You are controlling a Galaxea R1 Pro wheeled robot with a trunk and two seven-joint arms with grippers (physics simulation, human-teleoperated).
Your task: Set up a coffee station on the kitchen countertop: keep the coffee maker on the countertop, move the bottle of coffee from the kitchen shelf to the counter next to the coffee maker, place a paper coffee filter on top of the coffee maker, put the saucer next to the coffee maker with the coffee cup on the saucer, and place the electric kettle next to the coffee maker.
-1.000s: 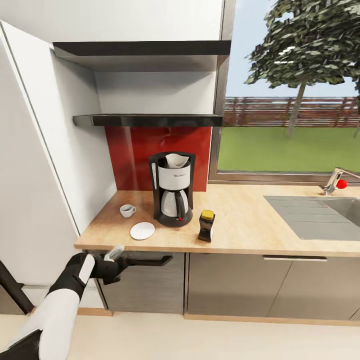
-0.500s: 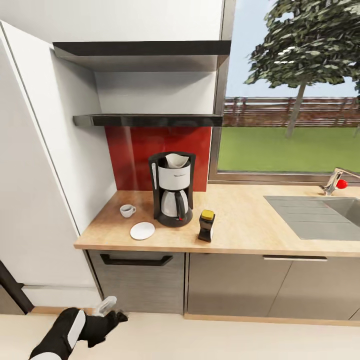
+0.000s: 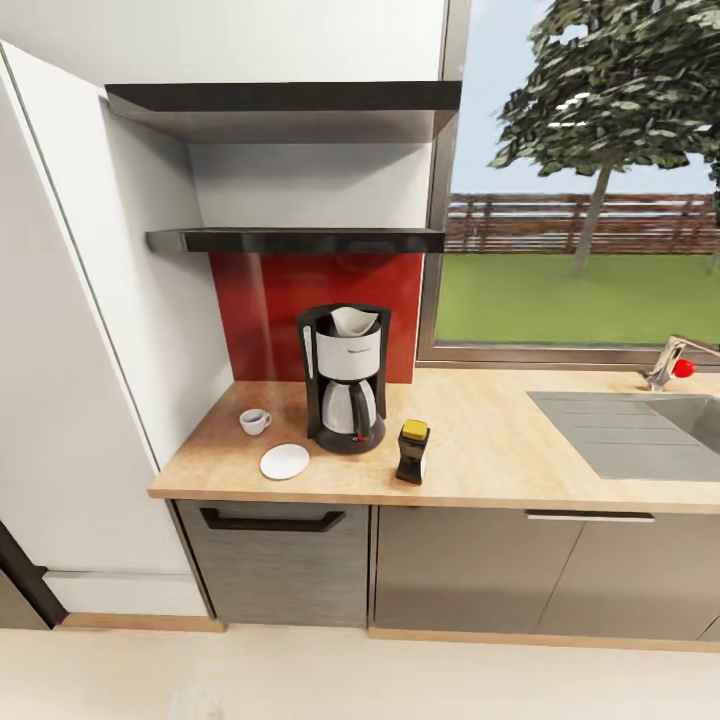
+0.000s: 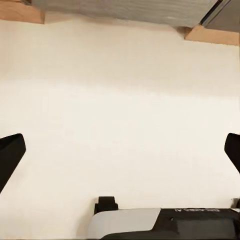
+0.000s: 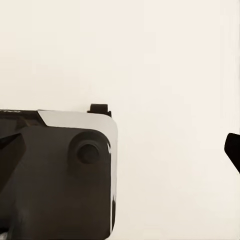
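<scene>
The black coffee maker [image 3: 345, 385] stands on the light wood kitchen countertop [image 3: 500, 450] against the red backsplash. A white paper coffee filter [image 3: 355, 320] sits in its top. To its right stands the bottle of coffee [image 3: 413, 452], black with a yellow cap. On the other side of the machine the white coffee cup [image 3: 254, 421] rests on the counter, apart from the empty saucer [image 3: 285, 461]. The black kitchen shelf [image 3: 300, 240] above is bare. The electric kettle is out of view. My left gripper [image 4: 120, 152] and right gripper [image 5: 120, 147] hang open over pale floor, holding nothing.
A steel sink [image 3: 640, 430] with a faucet [image 3: 670, 365] lies at the counter's right. A tall white cabinet [image 3: 60, 400] bounds the left. Dark grey cabinet fronts [image 3: 450, 570] run below the counter. My own base [image 5: 60, 170] shows under the right wrist.
My left arm has dropped from in front of the drawer down out of the head view. The things on the counter have not moved.
</scene>
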